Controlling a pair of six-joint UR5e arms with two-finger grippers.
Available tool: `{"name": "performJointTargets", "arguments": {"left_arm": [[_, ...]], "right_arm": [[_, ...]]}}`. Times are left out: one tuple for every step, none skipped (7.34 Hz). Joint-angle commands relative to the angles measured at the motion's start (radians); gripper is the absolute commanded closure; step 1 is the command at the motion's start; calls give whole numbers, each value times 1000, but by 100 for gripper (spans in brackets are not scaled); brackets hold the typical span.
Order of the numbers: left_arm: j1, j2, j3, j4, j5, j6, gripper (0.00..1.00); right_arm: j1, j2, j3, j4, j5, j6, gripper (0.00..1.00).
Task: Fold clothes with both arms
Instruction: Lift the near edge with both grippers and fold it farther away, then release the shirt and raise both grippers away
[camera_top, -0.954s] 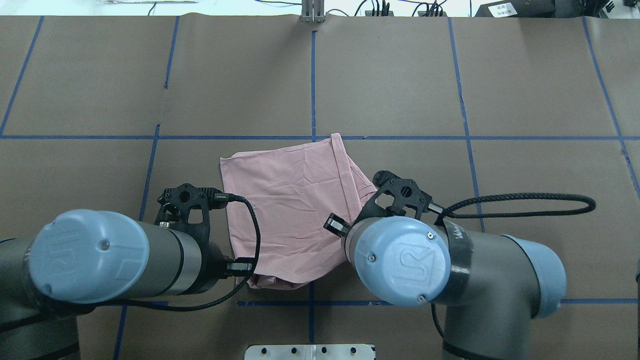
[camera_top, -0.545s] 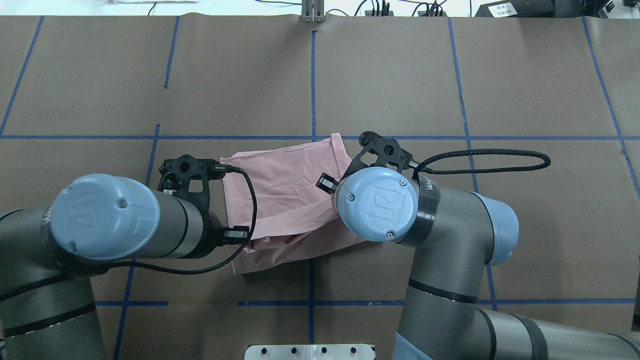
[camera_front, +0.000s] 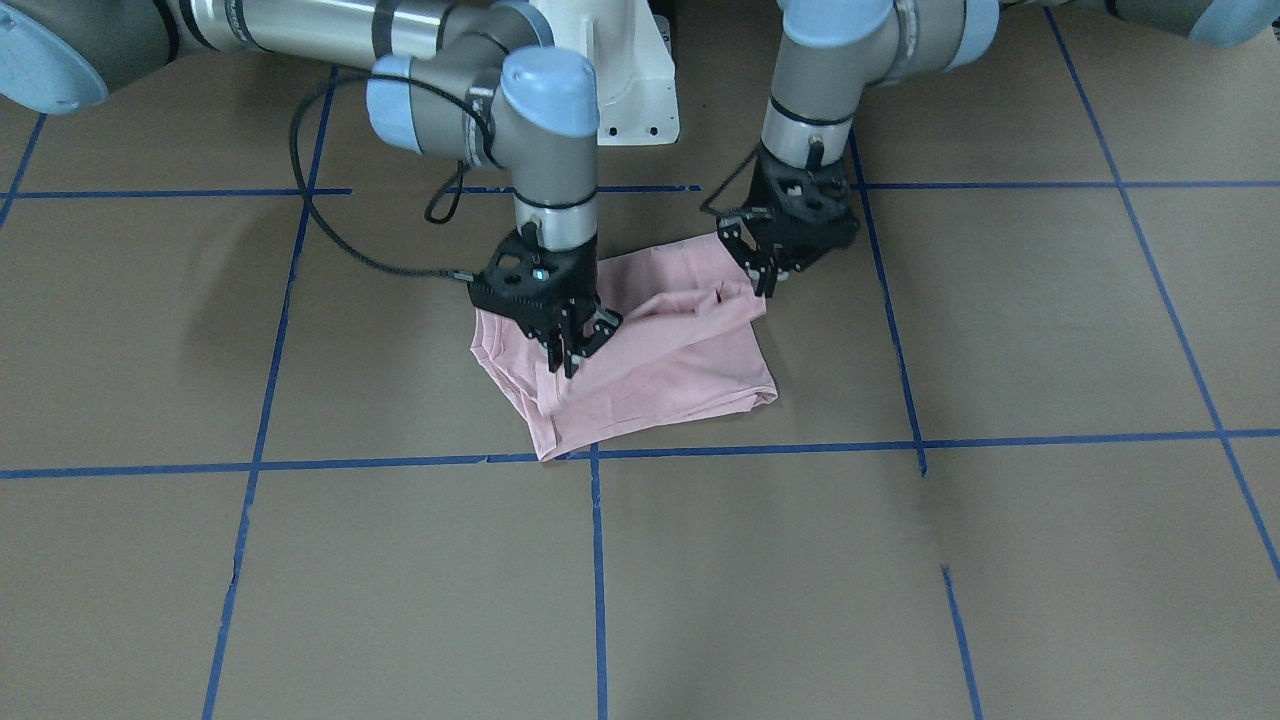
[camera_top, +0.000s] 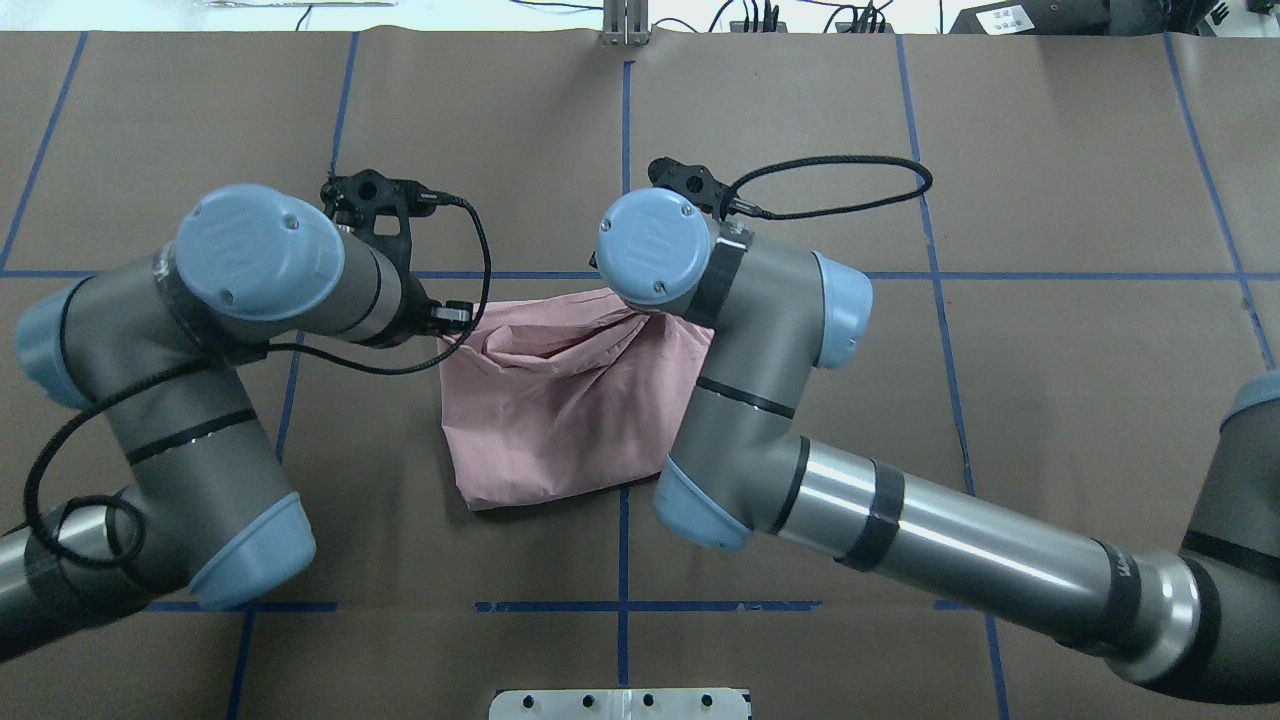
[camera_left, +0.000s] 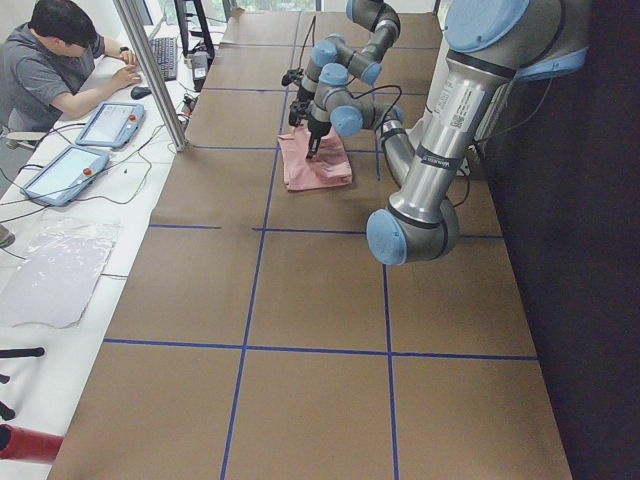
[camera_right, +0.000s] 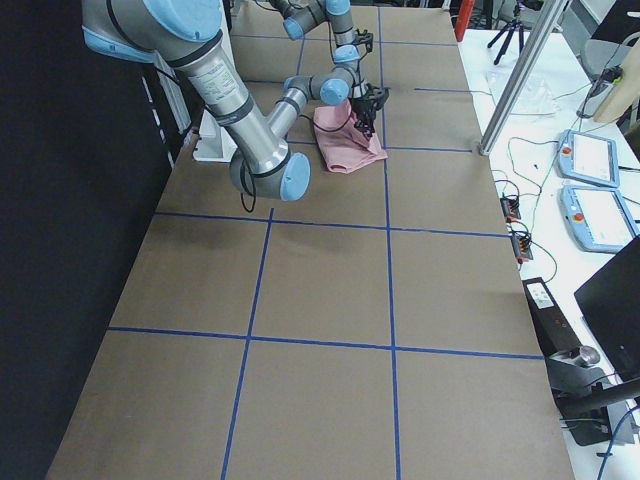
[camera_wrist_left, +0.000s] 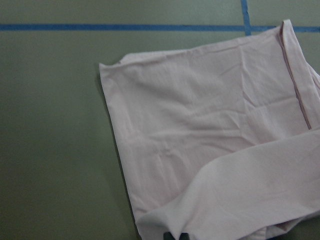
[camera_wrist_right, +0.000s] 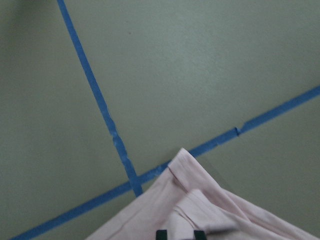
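A: Front view?
B: Shirt (camera_front: 680, 370) half-folded on table (camera_front: 900, 560), centre. Right gripper (camera_front: 568, 358) letting go of its 9 o'clock fold, left gripper (camera_front: 768, 282) releasing its 2 o'clock corner.
A: Overhead?
B: Shirt bunched along 12 o'clock edge; grippers partly hidden.
A: Wrist cams?
B: Pink cloth at fingertips (camera_wrist_right: 161, 234).

Bare table (camera_top: 1050, 150) is seen around the T-shirt (camera_top: 560, 430). Space over it is taken by left gripper (camera_front: 768, 282) and right gripper (camera_front: 566, 362).

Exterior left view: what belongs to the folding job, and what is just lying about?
Job: pink T-shirt, left gripper, right gripper.
Lying about: two tablets, keyboard, plastic sheet, all on the side bench.
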Motion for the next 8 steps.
{"name": "performJointTargets", "arguments": {"left_arm": [[-165,-34,138,-68,-96,223,0],[-178,-34,131,-63,-123,284,0],[-178,-34,123,-65,-125,286,0],[-178,-28,99,-65,-126,288,0],[-186,-21,54,-57,-149,297,0],[-225,22,-1,-54,-208,387,0],[-291,91,-50,-53,-268,512,0],[-372,161,-84,-53,-311,639,0]], "right_arm": [[139,75,-178,92,147,-191,0],[167,75,-178,89,186,-228,0],[182,70,-175,84,216,-261,0],[202,64,-172,84,255,-291,0],[234,26,-134,81,308,-343,0],[280,-79,-28,76,362,-442,0],[354,-206,111,26,426,-601,0],[458,-331,246,-58,503,-791,0]]}}
